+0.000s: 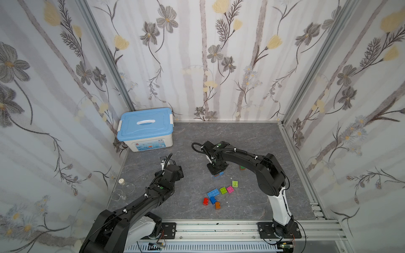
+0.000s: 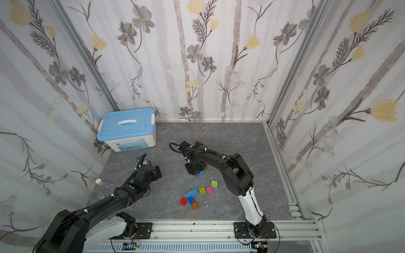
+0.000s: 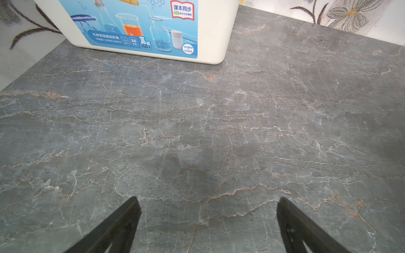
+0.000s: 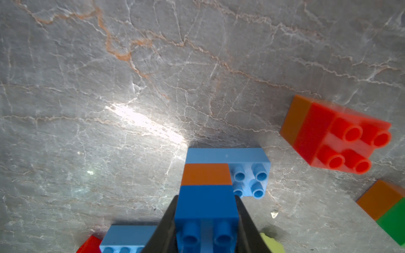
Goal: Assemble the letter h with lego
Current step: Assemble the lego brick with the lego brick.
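right gripper (image 4: 206,198) clamped on blue brick (image 4: 206,212), stacked on orange brick (image 4: 206,174) over light-blue brick (image 4: 228,155), on table (image 4: 131,87) | left gripper (image 3: 208,199) spread wide, empty | bricks judged light, rigid, slick; flat sides to be pinched, studs left clear

Every readable print is on the blue label (image 3: 114,8) of the white storage box (image 3: 219,32), which stands ahead of the left end effector (image 3: 208,203). A red-edged, book-shaped badge (image 3: 182,9) reads "课本同步". A dark banner (image 3: 103,36) reads "化学实验箱进阶款", and the hexagon (image 3: 133,41) beside it carries "38". A round mark (image 3: 188,49) reads "102器材" and "45试剂". The smaller lines are too fine to read.
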`<state>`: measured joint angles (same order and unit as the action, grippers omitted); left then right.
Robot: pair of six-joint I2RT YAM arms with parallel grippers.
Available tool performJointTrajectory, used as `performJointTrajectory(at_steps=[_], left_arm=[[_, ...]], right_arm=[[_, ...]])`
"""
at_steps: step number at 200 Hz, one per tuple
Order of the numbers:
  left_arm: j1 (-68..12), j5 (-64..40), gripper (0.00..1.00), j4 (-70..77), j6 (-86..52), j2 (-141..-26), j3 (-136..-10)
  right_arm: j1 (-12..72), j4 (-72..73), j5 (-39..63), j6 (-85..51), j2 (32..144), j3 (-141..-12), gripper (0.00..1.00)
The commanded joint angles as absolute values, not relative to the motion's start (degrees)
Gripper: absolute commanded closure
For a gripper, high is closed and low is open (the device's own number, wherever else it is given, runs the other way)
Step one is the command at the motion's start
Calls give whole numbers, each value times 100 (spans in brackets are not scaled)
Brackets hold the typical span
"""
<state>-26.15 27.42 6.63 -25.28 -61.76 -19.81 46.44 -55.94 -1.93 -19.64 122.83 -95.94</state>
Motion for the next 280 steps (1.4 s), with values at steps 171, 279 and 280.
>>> performJointTrajectory(at_steps=[171, 279, 280], left_arm=[[-2610, 2869, 0, 635, -2568, -6187, -2026], [-2610, 2863, 0, 640, -2573, -6205, -2039], [-2610, 2860, 0, 641, -2574, -6205, -2039]], right_arm=[[4408, -6159, -346, -1972, 11471, -9732, 72], [4399, -5499, -151, -2127, 12038, -9118, 73], [4401, -5492, -150, -2127, 12039, -9116, 73]])
